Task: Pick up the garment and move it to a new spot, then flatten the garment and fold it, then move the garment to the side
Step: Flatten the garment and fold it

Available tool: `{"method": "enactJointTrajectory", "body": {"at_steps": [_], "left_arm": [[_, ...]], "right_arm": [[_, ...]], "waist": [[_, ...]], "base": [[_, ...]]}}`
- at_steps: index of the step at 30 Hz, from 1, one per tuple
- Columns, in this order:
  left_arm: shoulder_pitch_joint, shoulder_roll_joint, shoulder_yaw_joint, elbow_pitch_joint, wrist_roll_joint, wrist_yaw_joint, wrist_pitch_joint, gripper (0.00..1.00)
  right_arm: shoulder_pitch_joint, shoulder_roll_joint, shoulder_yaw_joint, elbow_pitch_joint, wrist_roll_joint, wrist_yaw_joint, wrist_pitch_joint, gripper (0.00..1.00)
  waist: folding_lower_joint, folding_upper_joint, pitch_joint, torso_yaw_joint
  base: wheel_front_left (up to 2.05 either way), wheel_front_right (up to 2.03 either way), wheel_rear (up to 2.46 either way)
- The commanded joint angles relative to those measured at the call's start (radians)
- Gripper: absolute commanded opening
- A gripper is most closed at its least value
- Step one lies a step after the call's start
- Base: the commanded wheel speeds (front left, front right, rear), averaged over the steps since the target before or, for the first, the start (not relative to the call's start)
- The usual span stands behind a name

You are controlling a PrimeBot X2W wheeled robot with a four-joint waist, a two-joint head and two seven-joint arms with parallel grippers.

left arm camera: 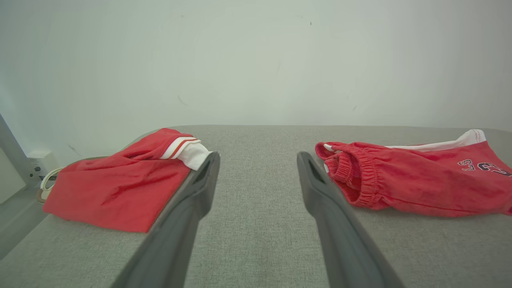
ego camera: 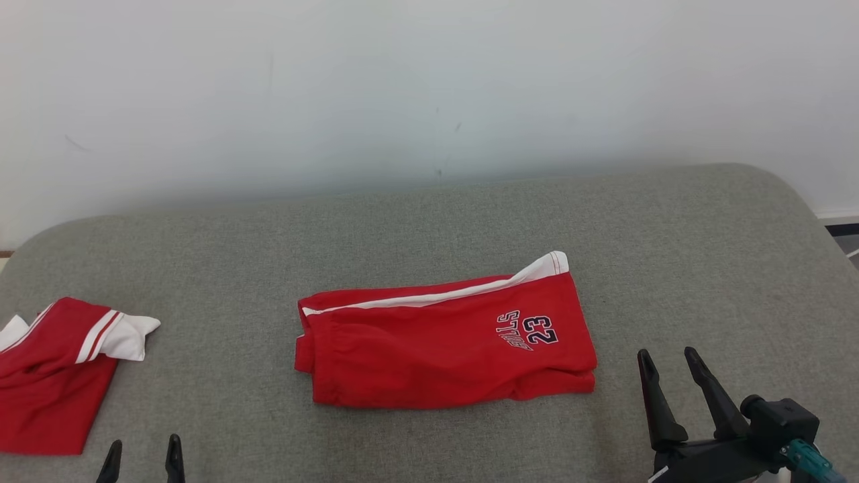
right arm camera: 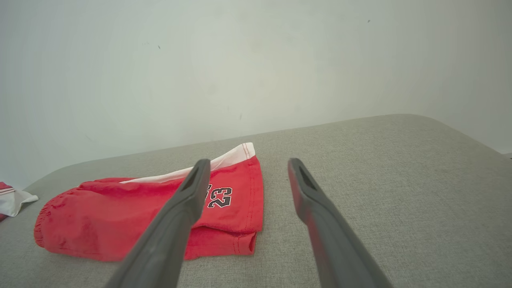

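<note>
Left pincer (ego camera: 144,448) and right pincer (ego camera: 668,357) wide, empty, clear of red shorts (ego camera: 443,349) folded on table (ego camera: 429,221). Likely step: move aside. Next: pinch all layers.

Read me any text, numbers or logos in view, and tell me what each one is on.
"23": dark digits on the shorts, near a leg hem.
The arched word beside the digits, also on the shorts: too small and tilted to read for sure.
The other red garment: no text that I can make out.
</note>
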Motion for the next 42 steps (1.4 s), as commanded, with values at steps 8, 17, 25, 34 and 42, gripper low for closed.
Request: {"method": "enactJointTrajectory", "body": {"at_steps": [8, 17, 25, 34, 42], "left_arm": [[0.007, 0.017, -0.001, 0.001, 0.025, 0.008, -0.003, 1.0], [-0.003, 0.018, -0.004, 0.003, 0.023, 0.01, -0.003, 1.0], [-0.004, 0.017, -0.005, 0.004, 0.023, 0.012, -0.003, 1.0], [-0.004, 0.018, -0.009, 0.006, 0.022, 0.014, -0.003, 1.0], [-0.007, 0.02, -0.009, 0.009, 0.017, 0.014, -0.003, 1.0]], "right_arm": [[0.009, -0.007, 0.003, -0.011, -0.007, -0.001, 0.013, 1.0], [0.011, 0.0, 0.005, -0.008, -0.012, -0.001, 0.024, 1.0], [0.006, 0.001, 0.009, -0.006, -0.012, -0.001, 0.025, 1.0], [0.004, 0.002, 0.009, -0.005, -0.02, -0.001, 0.029, 1.0], [0.004, -0.006, 0.01, -0.006, -0.02, -0.001, 0.03, 1.0]], "waist": [[0.0, 0.0, 0.001, 0.007], [0.0, 0.0, 0.007, 0.009], [0.0, 0.0, 0.012, 0.006], [0.0, 0.0, 0.009, 0.008], [0.0, 0.0, 0.006, 0.011]], "base": [[0.0, 0.0, 0.0], [0.0, 0.0, 0.0], [0.0, 0.0, 0.0], [0.0, 0.0, 0.0], [0.0, 0.0, 0.0]]}}
